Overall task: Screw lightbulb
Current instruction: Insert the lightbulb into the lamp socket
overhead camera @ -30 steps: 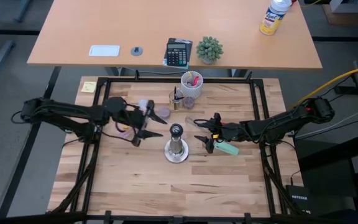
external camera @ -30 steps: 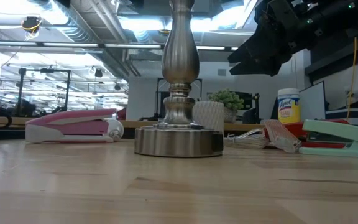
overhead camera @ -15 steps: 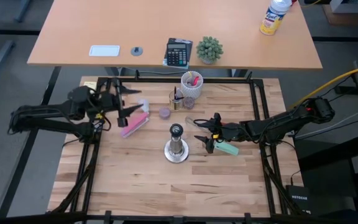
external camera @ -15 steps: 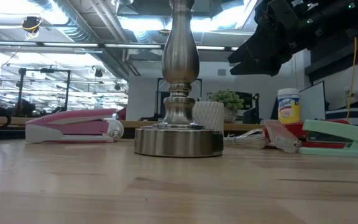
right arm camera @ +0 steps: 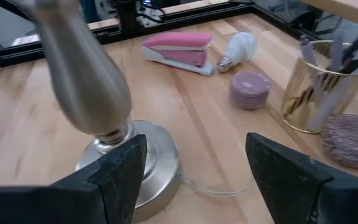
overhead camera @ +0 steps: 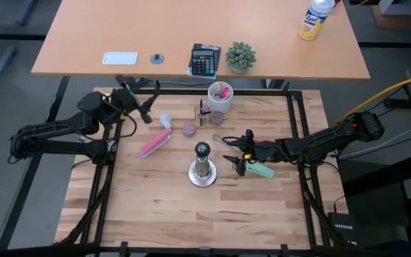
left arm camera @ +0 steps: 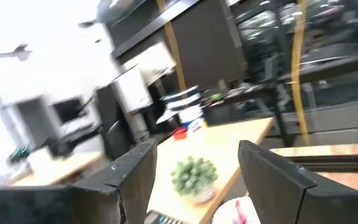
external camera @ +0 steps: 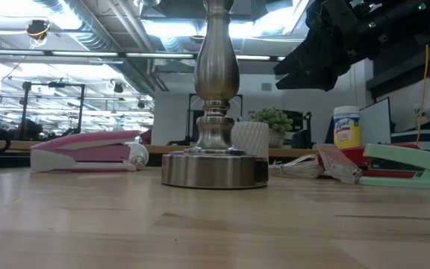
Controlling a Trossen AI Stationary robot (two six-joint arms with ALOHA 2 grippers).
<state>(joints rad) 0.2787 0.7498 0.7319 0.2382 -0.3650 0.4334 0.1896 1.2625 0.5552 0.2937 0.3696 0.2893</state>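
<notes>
The lightbulb [overhead camera: 165, 120] [right arm camera: 238, 46] is small and white. It lies on its side on the wooden table, by the far end of a pink stapler [overhead camera: 154, 143]. The silver metal stand [overhead camera: 203, 168] [right arm camera: 98, 106] is upright on its round base at mid-table, with no bulb on its top. My left gripper [overhead camera: 145, 107] [left arm camera: 194, 165] is raised near the table's far left corner, open, with nothing between its fingers. My right gripper [overhead camera: 235, 158] [right arm camera: 194, 168] hovers just right of the stand, open, pointing at it.
A purple cap [overhead camera: 189, 129] [right arm camera: 249, 87] lies between the bulb and a gold pen cup [overhead camera: 202, 114]. A white cup [overhead camera: 220, 96] stands behind them. A mint stapler [overhead camera: 262, 170] lies under the right arm. Bare wood stretches along the near half of the table [overhead camera: 191, 214].
My left gripper has drawn back from beside the stand and the pink stapler toward the table's far left corner. It has risen and tipped up from pointing down to about level, and has stayed open. The bulb and stapler lie where they were.
</notes>
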